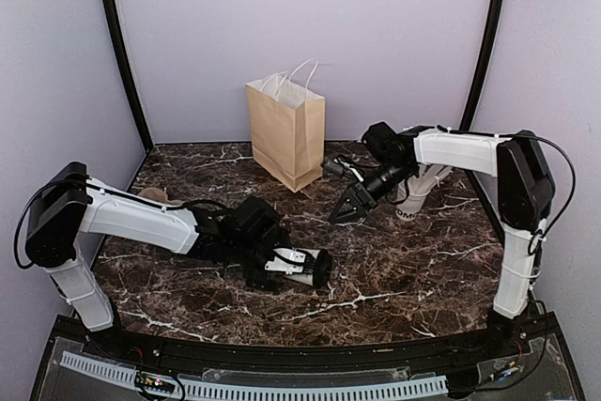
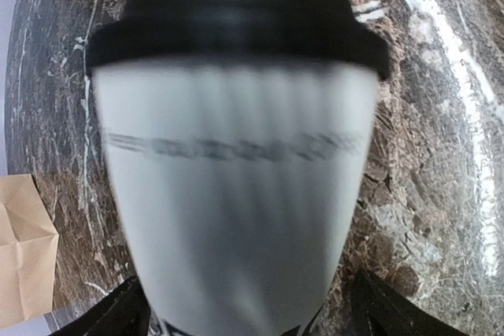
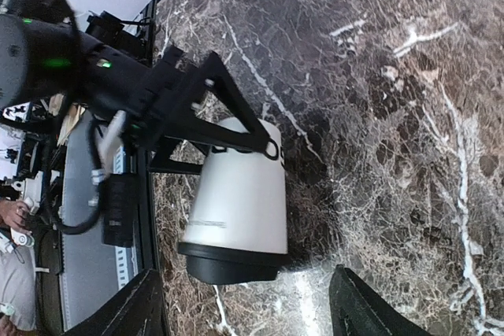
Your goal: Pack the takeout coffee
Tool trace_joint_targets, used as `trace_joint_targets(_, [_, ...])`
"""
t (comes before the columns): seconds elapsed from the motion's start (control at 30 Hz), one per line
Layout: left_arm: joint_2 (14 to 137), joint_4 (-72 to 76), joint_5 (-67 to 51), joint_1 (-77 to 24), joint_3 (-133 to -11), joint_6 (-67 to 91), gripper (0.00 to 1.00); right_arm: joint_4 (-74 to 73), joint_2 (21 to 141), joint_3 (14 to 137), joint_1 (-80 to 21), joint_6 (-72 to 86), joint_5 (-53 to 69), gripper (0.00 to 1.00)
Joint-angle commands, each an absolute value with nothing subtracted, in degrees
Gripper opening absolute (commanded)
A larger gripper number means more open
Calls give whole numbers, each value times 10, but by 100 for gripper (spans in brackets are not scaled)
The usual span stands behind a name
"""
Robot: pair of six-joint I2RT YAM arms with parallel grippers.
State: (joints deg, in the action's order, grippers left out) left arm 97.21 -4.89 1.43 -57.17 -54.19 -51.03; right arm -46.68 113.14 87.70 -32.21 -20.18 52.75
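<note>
Near the middle of the marble table (image 1: 413,274), your left gripper (image 1: 282,265) is clamping the coffee (image 1: 299,263) by its lower end, jaws closed against the cup's white sides. The cup is lying on its side with the black lid (image 3: 231,264) pointing away from the left arm, toward the right side of the table (you cannot tell whether it is touching the marble or hanging just above it). Your right gripper (image 1: 346,208) is hovering beyond the cup and apart from it, its jaws spread wide and holding nothing; its wrist camera is looking down on the cup between the two fingers (image 3: 146,304). At the back, the brown paper bag (image 1: 286,133) is standing upright, well apart from the coffee. A second white cup (image 1: 413,202) with straws is standing just behind the right arm.
</note>
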Motion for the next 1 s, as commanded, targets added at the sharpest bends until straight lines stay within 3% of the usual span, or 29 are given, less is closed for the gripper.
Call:
trace_joint_targets(0.0, [1004, -17, 16, -574, -559, -536, 90, -483, 1063, 868, -324, -247, 520, 75])
trace_joint_targets(0.27, [1044, 35, 41, -573, -577, -468, 85, -531, 1007, 848, -317, -309, 475, 76])
trace_joint_targets(0.53, [1054, 46, 20, -573, -591, -383, 88, -552, 989, 836, -316, -315, 462, 77])
trace_joint_targets(0.97, [998, 189, -98, -541, -513, -221, 69, -559, 976, 829, -319, -343, 411, 79])
